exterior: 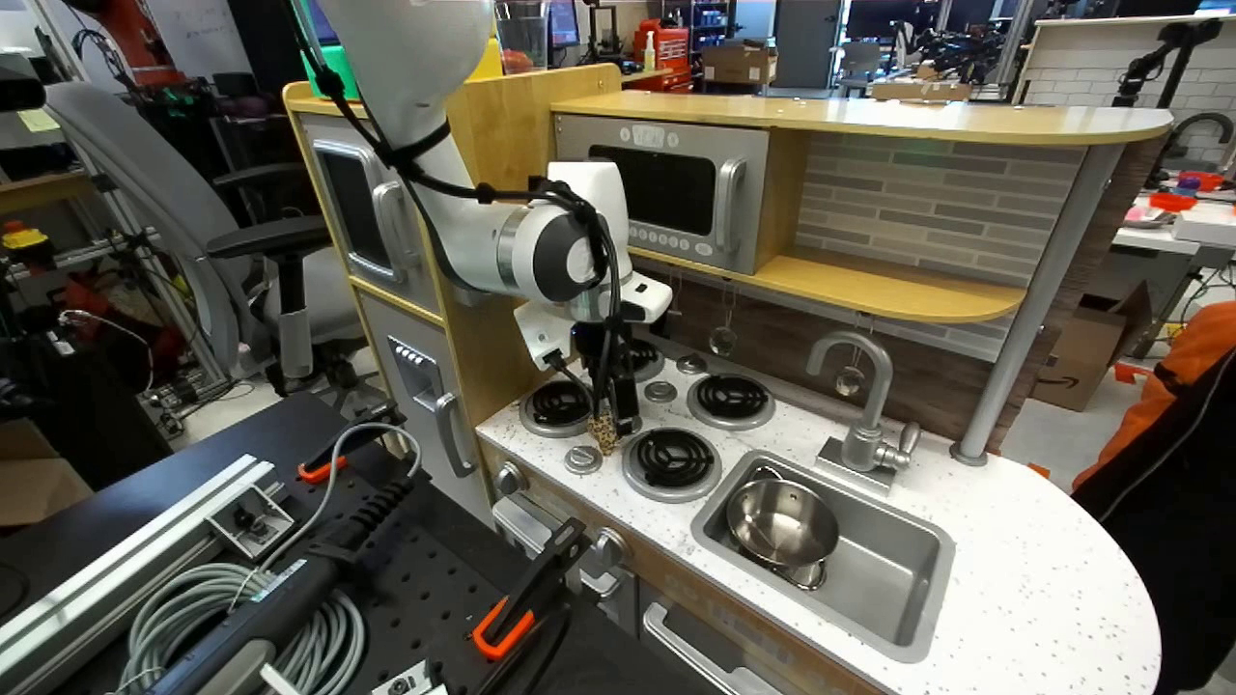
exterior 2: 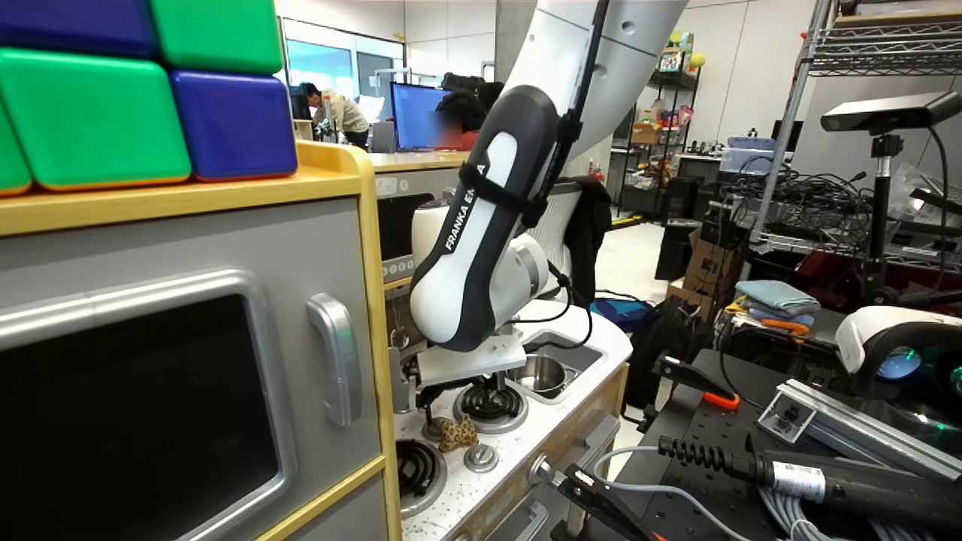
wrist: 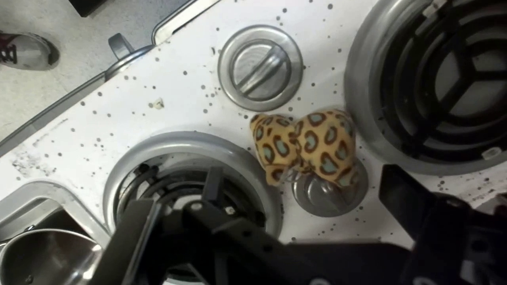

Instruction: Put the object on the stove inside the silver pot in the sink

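A small leopard-print plush object (wrist: 317, 142), shaped like a bow, lies on the stove (wrist: 190, 107) between two burners, partly over a silver knob. It also shows in both exterior views (exterior: 603, 434) (exterior 2: 458, 433). My gripper (wrist: 305, 184) is open and empty above the stove. Its fingertips are spread wide, near the knob-side edge of the plush, with nothing between them. In an exterior view my gripper (exterior: 615, 410) is right beside the plush. The silver pot (exterior: 784, 526) stands in the near-left part of the sink (exterior: 888, 589); it also shows in the wrist view (wrist: 51, 257).
The curved faucet (exterior: 864, 386) rises behind the sink. The toy microwave (exterior: 666, 188) and wooden shelf (exterior: 888, 285) overhang the back of the stove. A tall wooden cabinet (exterior: 502, 145) stands beside the arm. A black table (exterior: 415, 569) with cables and clamps lies in front.
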You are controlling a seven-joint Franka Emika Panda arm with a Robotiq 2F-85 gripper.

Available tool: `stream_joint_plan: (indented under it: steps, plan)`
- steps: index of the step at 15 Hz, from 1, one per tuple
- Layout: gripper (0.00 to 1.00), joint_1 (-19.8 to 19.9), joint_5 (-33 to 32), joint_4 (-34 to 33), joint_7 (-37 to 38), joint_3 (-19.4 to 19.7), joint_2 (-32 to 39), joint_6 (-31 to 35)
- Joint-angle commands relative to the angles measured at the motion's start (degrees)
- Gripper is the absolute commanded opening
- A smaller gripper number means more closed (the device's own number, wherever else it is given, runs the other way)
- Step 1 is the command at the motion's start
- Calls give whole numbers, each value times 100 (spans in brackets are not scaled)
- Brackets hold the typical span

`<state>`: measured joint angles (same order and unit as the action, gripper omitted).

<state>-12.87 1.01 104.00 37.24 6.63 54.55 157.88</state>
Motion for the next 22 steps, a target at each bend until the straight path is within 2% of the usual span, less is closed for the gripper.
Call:
stream_joint_plan:
  steps: [1, 4, 5, 6, 10, 14, 16, 20, 21, 22]
  plan:
    - [100, -139, 262, -433, 30, 72, 402, 170]
    - [100, -96, 435, -641, 31, 31, 532, 0]
    - [75, -78, 497, -693, 24, 20, 564, -23]
    - [74, -78, 531, -724, 22, 30, 576, -38]
    - [42, 4, 710, -865, 22, -42, 549, -225]
    - [12, 170, 939, -1046, 47, -145, 490, -752]
    - [0, 289, 1034, -1075, 13, -193, 381, -978]
    - [0, 622, 1314, -1331, 32, -320, 257, -1462]
    - [26, 642, 1328, -1391, 90, -290, 244, -1628]
    - [27, 664, 1336, -1445, 102, -271, 248, -1762]
